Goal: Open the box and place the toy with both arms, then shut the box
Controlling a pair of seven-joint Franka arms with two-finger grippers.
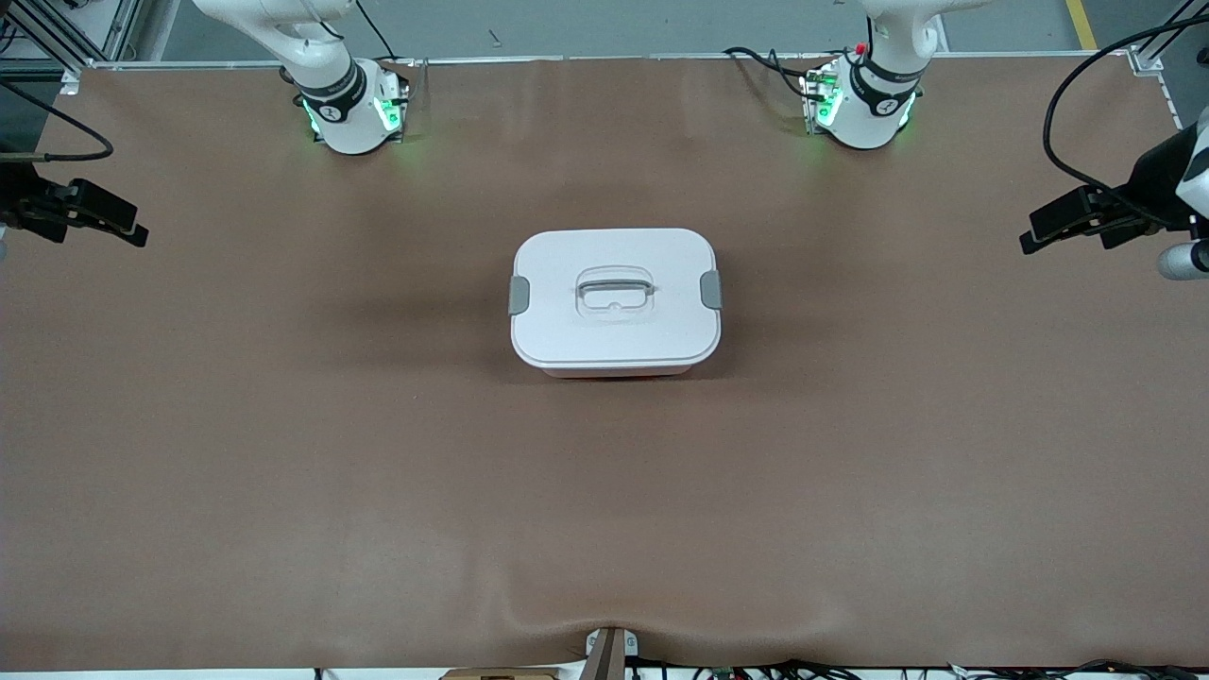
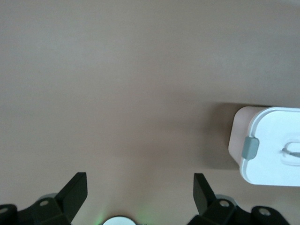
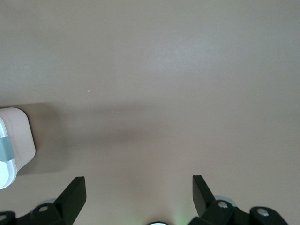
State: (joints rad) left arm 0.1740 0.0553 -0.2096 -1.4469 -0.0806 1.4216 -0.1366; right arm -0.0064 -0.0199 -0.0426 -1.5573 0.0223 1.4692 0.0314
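- The box (image 1: 615, 300) sits shut in the middle of the table (image 1: 283, 453), its white lid (image 1: 604, 335) on top and a thin strip of pink tub showing under the edge nearest the front camera.
- A grey clip (image 1: 519, 295) sits on the lid's end toward the right arm's end of the table, and a second clip (image 1: 711, 289) on the end toward the left arm's end; both lie flat against the lid.
- The grey handle (image 1: 615, 283) lies down in its recess at the lid's centre.
- No toy shows in any view.
- The left gripper (image 1: 1048, 229) hangs over the bare table at the left arm's end, well apart from the box; it holds nothing.
- In the left wrist view its fingers (image 2: 75, 190) stand wide apart over brown cloth, with one end of the box (image 2: 267, 145) and one clip (image 2: 250, 148) in sight.
- The right gripper (image 1: 118, 225) hangs over the table at the right arm's end, also well apart from the box and holding nothing.
- In the right wrist view its fingers (image 3: 74, 192) are spread wide, with a corner of the box (image 3: 16, 140) at the picture's edge.
- The right arm waits at its end of the table while the left arm is moving.
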